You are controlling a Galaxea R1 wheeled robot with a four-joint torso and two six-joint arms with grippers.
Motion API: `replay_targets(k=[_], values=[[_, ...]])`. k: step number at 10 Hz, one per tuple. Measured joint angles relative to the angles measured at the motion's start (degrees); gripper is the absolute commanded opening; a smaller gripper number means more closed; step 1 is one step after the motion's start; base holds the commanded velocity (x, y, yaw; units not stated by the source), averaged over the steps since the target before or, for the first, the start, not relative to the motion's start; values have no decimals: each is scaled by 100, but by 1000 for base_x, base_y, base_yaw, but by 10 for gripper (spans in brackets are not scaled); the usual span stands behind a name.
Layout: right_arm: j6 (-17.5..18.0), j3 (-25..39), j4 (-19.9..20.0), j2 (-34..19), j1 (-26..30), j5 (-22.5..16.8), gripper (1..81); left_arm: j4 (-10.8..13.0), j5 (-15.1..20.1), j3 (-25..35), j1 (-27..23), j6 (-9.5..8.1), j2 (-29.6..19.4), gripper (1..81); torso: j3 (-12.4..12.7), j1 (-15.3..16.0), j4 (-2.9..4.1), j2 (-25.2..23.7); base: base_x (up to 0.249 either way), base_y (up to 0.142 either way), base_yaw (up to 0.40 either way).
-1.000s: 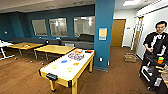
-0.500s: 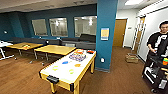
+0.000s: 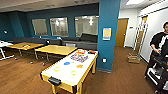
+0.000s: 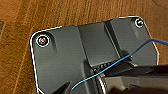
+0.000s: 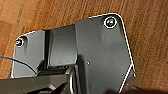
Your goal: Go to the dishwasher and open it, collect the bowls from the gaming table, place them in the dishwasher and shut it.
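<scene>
gaming table (image 3: 75, 75) ahead on the wood floor (image 3: 22, 80), bowls on its white top

just beyond the table's far end stands a blue pillar (image 3: 108, 35); wooden tables (image 3: 56, 49) sit to its far left side, a person (image 3: 160, 47) well off to its right. on its near half lie the blue bowl (image 3: 67, 63), orange bowl (image 3: 79, 66), yellow bowl (image 3: 57, 69) and green bowl (image 3: 73, 72). whether either gripper's fingers are open or closed, i cannot tell.

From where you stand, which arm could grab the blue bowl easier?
Probably the left. The blue bowl lies on the gaming table, left of the head view's middle. It is still some way off, so this is a guess.
</scene>
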Motion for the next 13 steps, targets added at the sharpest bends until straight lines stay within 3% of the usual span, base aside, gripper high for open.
replay_targets(k=[13], values=[[0, 5, 2, 17, -30, -1, 811, 0, 5, -11, 9, 0, 0, 811, 0, 0, 0, 0, 87, 110, 0]])
